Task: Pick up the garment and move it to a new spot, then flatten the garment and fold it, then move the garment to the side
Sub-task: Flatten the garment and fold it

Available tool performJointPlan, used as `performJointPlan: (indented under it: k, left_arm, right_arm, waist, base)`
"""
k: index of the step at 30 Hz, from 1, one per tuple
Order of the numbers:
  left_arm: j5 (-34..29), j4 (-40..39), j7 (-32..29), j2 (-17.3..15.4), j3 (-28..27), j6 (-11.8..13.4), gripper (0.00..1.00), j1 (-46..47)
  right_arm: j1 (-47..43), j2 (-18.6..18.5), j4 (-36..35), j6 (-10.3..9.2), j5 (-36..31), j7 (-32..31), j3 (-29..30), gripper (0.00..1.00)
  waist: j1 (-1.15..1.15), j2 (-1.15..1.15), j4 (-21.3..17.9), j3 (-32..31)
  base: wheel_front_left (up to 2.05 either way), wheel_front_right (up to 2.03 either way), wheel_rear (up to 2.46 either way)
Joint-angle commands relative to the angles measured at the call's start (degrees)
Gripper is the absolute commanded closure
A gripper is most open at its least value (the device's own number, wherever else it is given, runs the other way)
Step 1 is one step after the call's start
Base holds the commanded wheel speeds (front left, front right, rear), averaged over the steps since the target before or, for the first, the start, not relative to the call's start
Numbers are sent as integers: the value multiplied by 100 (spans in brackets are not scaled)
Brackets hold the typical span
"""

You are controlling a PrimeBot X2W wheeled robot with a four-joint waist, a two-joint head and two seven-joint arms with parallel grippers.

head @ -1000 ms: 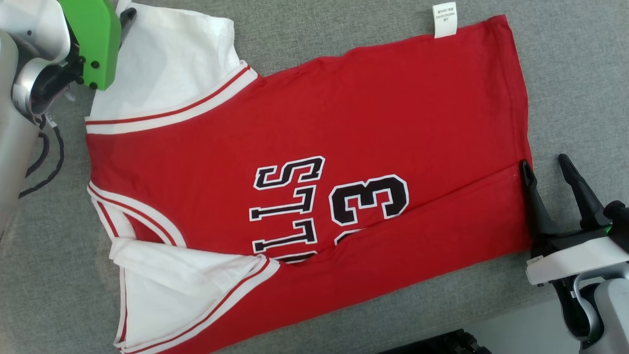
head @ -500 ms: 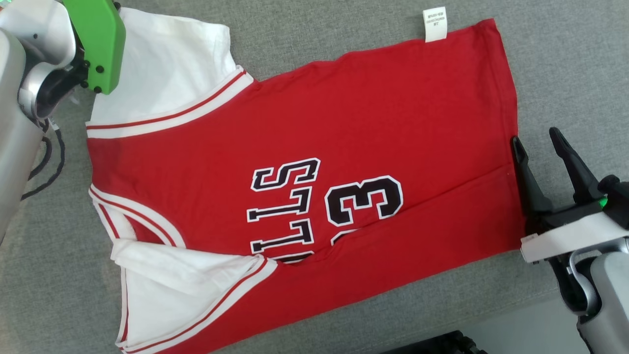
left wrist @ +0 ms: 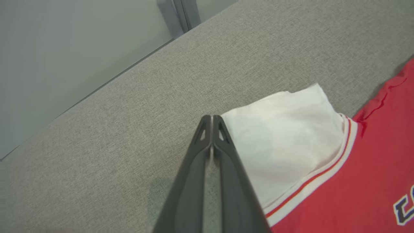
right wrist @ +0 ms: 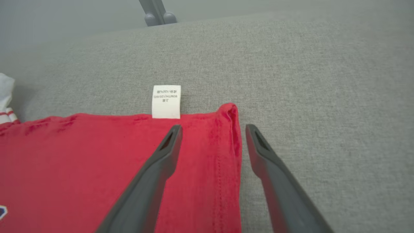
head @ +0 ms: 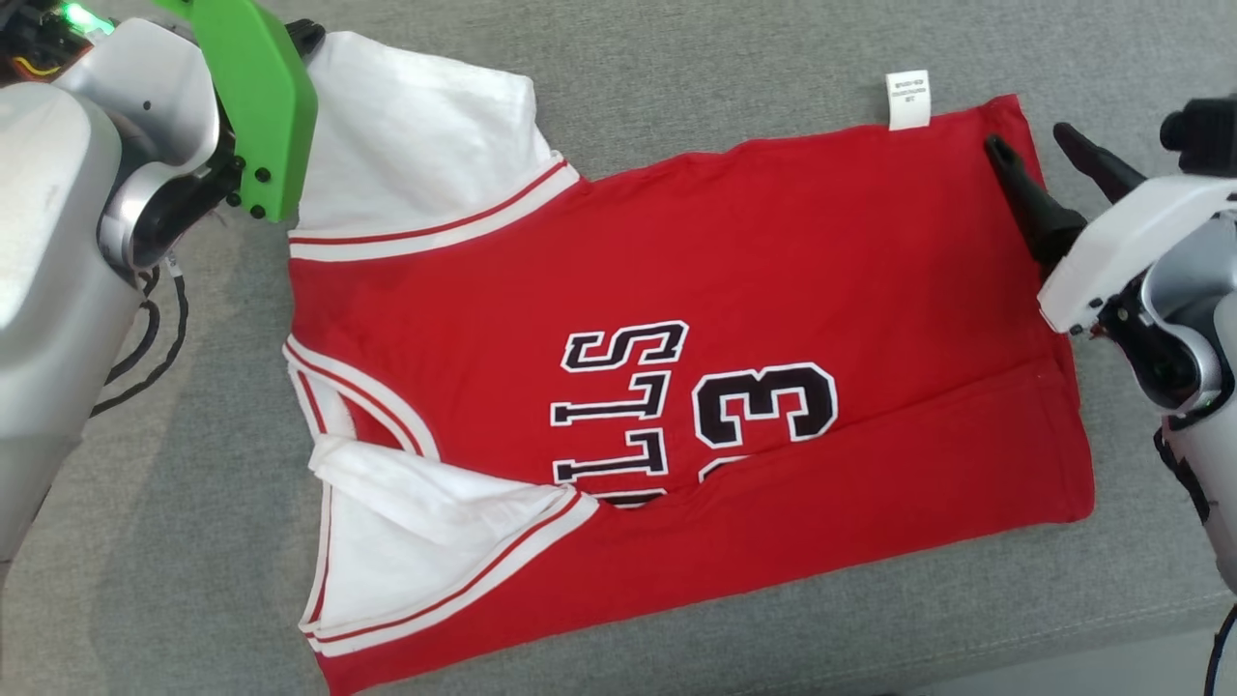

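**Jersey flat, 1 fold in**

I have the left end effector [left wrist: 212,121] closed at the white sleeve [left wrist: 284,129] edge, grip unclear. The right end effector [right wrist: 213,129] is wide open astride the hem corner [right wrist: 231,113]. The red jersey [head: 725,271] lies flat on the table [head: 676,77] with 1 side folded. By my read, further folds and the move aside are left.

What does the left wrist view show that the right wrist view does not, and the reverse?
Left wrist, not right wrist: the left gripper, shut at the white sleeve's corner; whether it pinches cloth is unclear. Right wrist, not left wrist: the right gripper, open, straddling the red hem corner, and the white tag. Both: the red jersey T-shirt, some white sleeve, the grey fabric surface.
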State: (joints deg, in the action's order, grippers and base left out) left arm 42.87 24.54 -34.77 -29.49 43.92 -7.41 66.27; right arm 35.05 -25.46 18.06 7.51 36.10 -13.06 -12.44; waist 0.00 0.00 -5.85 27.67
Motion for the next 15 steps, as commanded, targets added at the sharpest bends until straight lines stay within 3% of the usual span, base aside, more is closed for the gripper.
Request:
performJointPlan:
  k: [1,7,15]
  left_arm:
    - [51,-38,16,8,15,-7,100,-82]
    - [82,-141,62,-5,46,-7,100,-98]
    - [94,-144,119,-4,77,-7,100,-72]
  right_arm:
    - [169,-29,115,-4,49,-167,-36,0]
    - [632,-16,638,-4,-40,-744,-131,0]
    - [950,41,957,-4,-77,-881,-225,0]
  waist:
    - [0,0,153,-58]
    - [0,0,260,1]
    - [0,0,328,50]
  base:
    - [0,0,0]
    - [0,0,0]
    - [0,0,0]
